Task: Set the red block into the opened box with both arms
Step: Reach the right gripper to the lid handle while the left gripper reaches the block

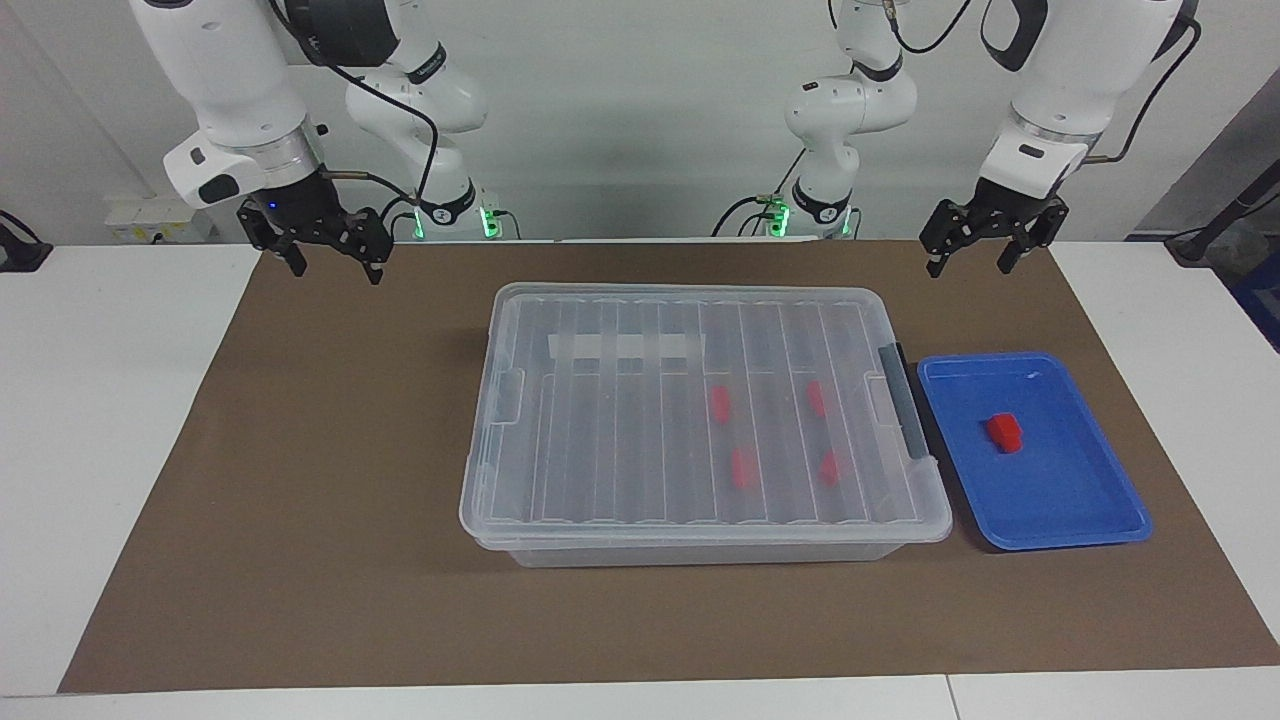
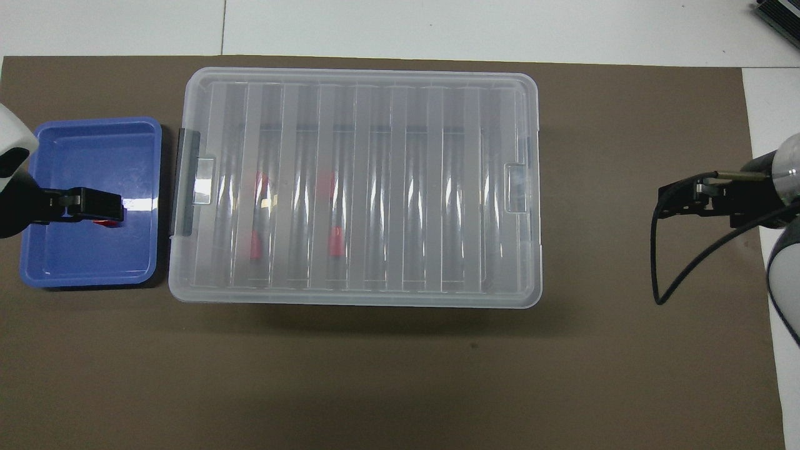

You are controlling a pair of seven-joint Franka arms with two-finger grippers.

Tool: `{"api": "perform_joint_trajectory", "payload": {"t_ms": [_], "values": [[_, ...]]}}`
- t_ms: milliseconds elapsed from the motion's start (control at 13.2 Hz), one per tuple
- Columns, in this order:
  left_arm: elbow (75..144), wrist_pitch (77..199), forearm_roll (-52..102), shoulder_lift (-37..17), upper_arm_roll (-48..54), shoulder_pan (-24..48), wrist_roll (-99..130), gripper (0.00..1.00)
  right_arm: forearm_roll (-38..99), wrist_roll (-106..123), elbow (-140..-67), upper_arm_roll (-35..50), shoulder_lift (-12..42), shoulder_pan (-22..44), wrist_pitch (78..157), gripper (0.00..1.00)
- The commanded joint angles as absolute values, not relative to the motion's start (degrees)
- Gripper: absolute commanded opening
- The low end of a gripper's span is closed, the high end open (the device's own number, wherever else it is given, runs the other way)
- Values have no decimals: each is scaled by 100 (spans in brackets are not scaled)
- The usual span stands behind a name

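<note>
A small red block [image 1: 1004, 432] lies in the blue tray [image 1: 1060, 500] beside the box's grey-handled end. In the overhead view only a sliver of the red block [image 2: 107, 222] shows under my left gripper [image 2: 94, 206]. The clear box [image 1: 600, 440] sits mid-mat with its ribbed lid on it; several red blocks [image 1: 720, 402] show through the lid. My left gripper [image 1: 968, 266] hangs open and empty, high above the mat at the tray's end. My right gripper [image 1: 337, 270] hangs open and empty, high over the mat at the other end of the box [image 2: 406, 187].
The brown mat [image 1: 330, 480] covers most of the white table. The blue tray [image 2: 69, 262] sits close against the box's dark grey handle [image 1: 905, 400]. Bare mat lies between the box and my right gripper [image 2: 687, 200].
</note>
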State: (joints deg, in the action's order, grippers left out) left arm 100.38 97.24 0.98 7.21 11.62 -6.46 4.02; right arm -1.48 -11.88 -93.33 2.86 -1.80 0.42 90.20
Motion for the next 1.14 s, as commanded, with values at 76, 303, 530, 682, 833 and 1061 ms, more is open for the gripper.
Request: {"api": "perform_joint_trajectory", "payload": {"t_ms": [76, 303, 530, 682, 833, 1061], "values": [[10134, 9738, 167, 826, 1143, -668, 431, 100, -158, -1011, -9378, 299, -264, 9, 9000, 100], [10134, 9738, 167, 826, 1143, -668, 431, 100, -141, -1002, -9544, 308, -255, 26, 9263, 98], [10134, 9738, 167, 826, 1143, -668, 431, 100, -114, -1037, -9887, 360, -202, 140, 9781, 97], [10134, 9738, 158, 826, 1143, -668, 431, 100, -114, -1046, -10115, 369, -176, 246, 10167, 97], [10134, 9738, 167, 826, 1143, -668, 431, 100, -106, -1063, -10239, 369, 8, 465, 10536, 97], [10134, 9738, 167, 826, 1143, -668, 431, 100, -97, -1081, -10414, 369, 202, 737, 11011, 98]]}}
